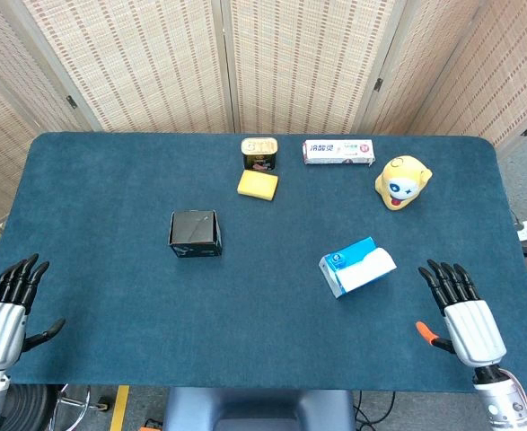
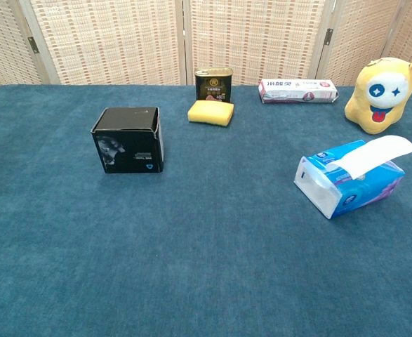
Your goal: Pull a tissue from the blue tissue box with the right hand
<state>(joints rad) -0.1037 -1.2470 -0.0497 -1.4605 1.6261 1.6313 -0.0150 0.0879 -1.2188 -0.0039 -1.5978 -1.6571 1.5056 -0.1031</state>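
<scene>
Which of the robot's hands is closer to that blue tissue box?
The right hand. It rests open at the table's near edge, to the right of the blue tissue box. The left hand sits open at the opposite near corner, far across the table.

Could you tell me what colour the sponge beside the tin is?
Yellow rectangular sponge; clearest in chest view.
</scene>
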